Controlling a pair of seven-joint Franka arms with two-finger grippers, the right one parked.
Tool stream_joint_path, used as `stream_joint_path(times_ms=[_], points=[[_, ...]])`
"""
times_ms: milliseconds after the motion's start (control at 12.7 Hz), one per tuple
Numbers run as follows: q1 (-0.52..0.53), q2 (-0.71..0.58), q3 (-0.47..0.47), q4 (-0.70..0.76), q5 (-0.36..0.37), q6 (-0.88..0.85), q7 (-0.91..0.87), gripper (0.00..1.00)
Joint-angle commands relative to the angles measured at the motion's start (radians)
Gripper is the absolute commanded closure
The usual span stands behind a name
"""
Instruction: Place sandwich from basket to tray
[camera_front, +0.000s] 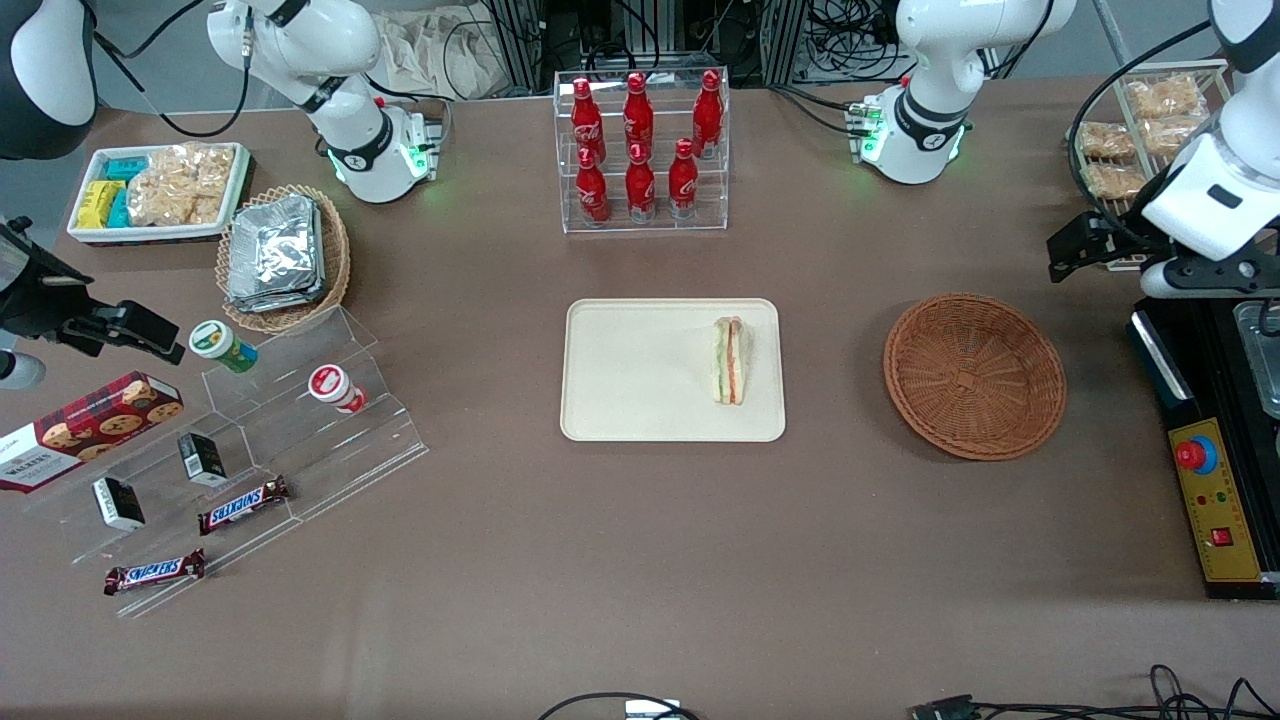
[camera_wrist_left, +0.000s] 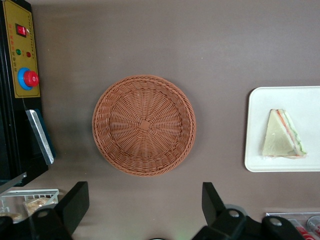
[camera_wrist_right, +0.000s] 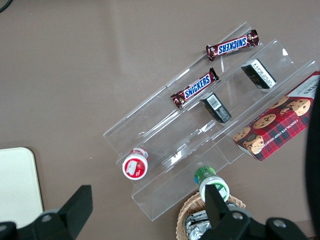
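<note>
The sandwich (camera_front: 731, 360) (camera_wrist_left: 283, 135), a pale wedge with green and orange layers, lies on the cream tray (camera_front: 640, 370) (camera_wrist_left: 265, 105), at the tray's end nearest the working arm. The reddish-brown wicker basket (camera_front: 975, 375) (camera_wrist_left: 144, 125) stands beside the tray toward the working arm's end, with nothing in it. My left gripper (camera_front: 1085, 245) (camera_wrist_left: 144, 202) hangs high above the table, farther from the front camera than the basket and off toward the working arm's end. It is open, with only bare table between its fingers.
A black control box with a red button (camera_front: 1215, 510) (camera_wrist_left: 22, 60) lies past the basket at the working arm's end. A rack of red bottles (camera_front: 641, 150) stands farther from the camera than the tray. A tan basket of foil packets (camera_front: 283, 255) and an acrylic snack shelf (camera_front: 250, 450) sit toward the parked arm's end.
</note>
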Motion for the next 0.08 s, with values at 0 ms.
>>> stream_joint_path(times_ms=[0], points=[[0.002, -0.010, 0.005, 0.025, -0.014, -0.035, 0.032, 0.00]])
